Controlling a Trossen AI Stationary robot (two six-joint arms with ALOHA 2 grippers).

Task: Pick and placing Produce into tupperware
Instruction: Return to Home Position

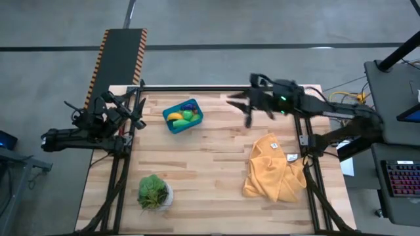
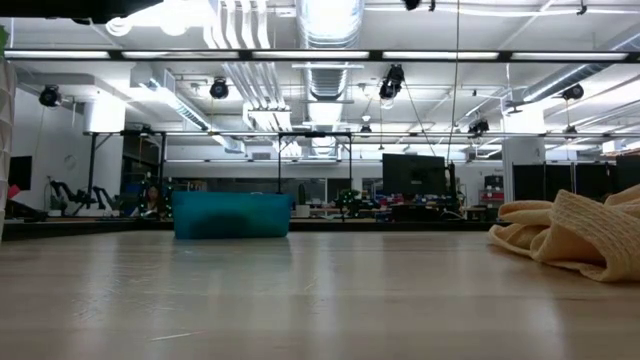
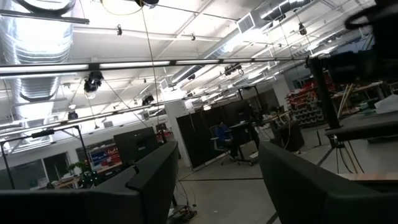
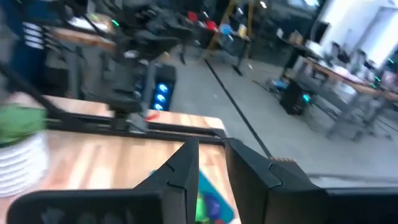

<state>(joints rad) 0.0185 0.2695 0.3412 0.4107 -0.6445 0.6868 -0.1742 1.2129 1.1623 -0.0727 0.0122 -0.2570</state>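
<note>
The teal-blue tupperware (image 1: pixel 182 117) stands on the wooden table toward the far edge, left of the middle. It holds a yellow banana (image 1: pixel 174 117), a green piece (image 1: pixel 189 116) and a purple piece (image 1: pixel 190 105). It also shows in the low view (image 2: pixel 232 215) and, in part, in the right wrist view (image 4: pixel 214 202). My right gripper (image 1: pixel 240 108) hangs above the table to the tub's right, empty, its fingers a narrow gap apart (image 4: pixel 213 149). My left gripper (image 1: pixel 136 110) waits at the table's far-left corner, open and empty (image 3: pixel 217 162).
A mustard-yellow cloth (image 1: pixel 274 169) lies crumpled at the table's right side and shows in the low view (image 2: pixel 570 235). A leafy green plant in a white pot (image 1: pixel 154 192) stands near the front left. Bare wood lies between them.
</note>
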